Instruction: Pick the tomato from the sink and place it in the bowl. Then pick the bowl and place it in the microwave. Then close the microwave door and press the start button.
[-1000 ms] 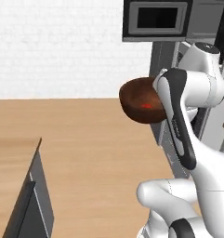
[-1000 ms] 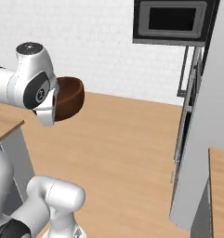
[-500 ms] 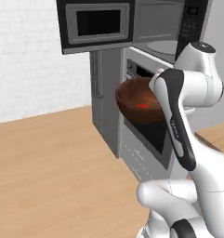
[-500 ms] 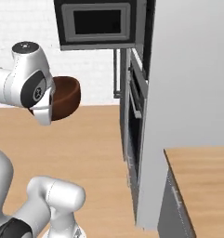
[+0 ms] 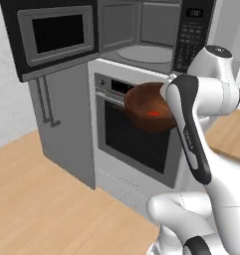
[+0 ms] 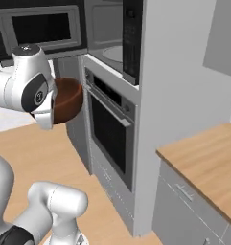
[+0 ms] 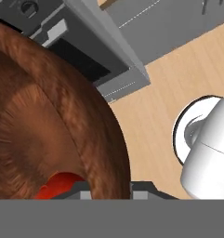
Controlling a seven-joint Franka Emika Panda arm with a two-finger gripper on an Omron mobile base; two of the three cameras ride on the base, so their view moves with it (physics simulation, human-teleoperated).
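One step done — the small glossy red tomato (image 5: 154, 114) sits inside the thick dark brown wooden bowl (image 5: 147, 106), jaws clamped on its rim, before the open black-fronted microwave (image 5: 141, 35) — placing, closing, starting remain.

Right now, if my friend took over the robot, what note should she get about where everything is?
Pincer: shut on the bowl, holding it up in the air in front of the oven.
Tomato: already inside the bowl.
Microwave: above the oven, door swung wide open to the left, white plate inside with nothing on it.
Done: tomato put in the bowl, bowl picked up and brought to the microwave.
Left: lift the bowl onto the plate, let go, shut the door, press start on the keypad.
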